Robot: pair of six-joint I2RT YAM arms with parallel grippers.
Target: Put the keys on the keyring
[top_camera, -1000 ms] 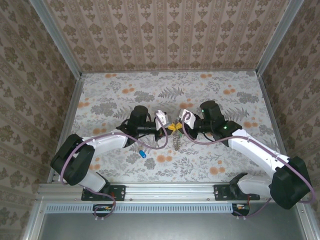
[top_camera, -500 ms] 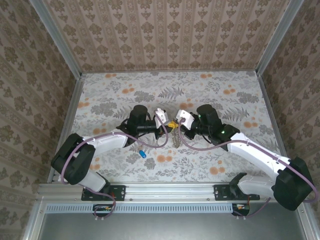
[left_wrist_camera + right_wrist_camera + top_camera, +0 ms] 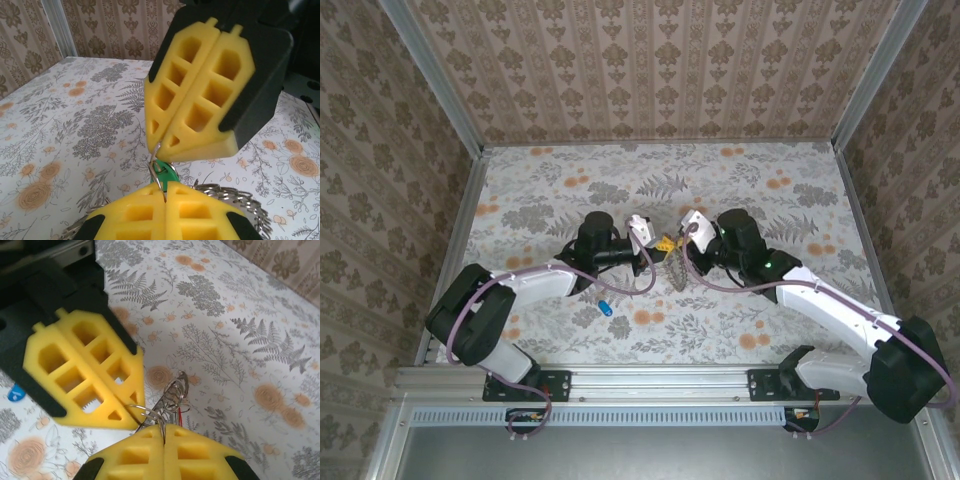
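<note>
1. I see a floral-patterned table [image 3: 770,200] boxed in by wallpapered walls [image 3: 650,70]. One blue key [image 3: 604,307] lies loose on the table beside the left forearm, well apart from both grippers.
2. The two grippers meet tip to tip over mid-table. Each wrist camera looks straight onto the other gripper's yellow pads, which hide much of the ring.
3. The keyring [image 3: 149,413] is a thin wire held off the table between the two tips. A loop of metal chain hangs beneath it, and a green key [image 3: 166,174] sits right at the pinch.
4. The left gripper [image 3: 166,189] has its pads pressed together, with the ring's wire running into the seam between them.
5. The right gripper [image 3: 164,432] is likewise fully closed and pinches the same wire.
6. Both arms reach forward and inward with their elbows out to the sides. The wrists are turned so the fingertips point at each other, nearly touching.
</note>
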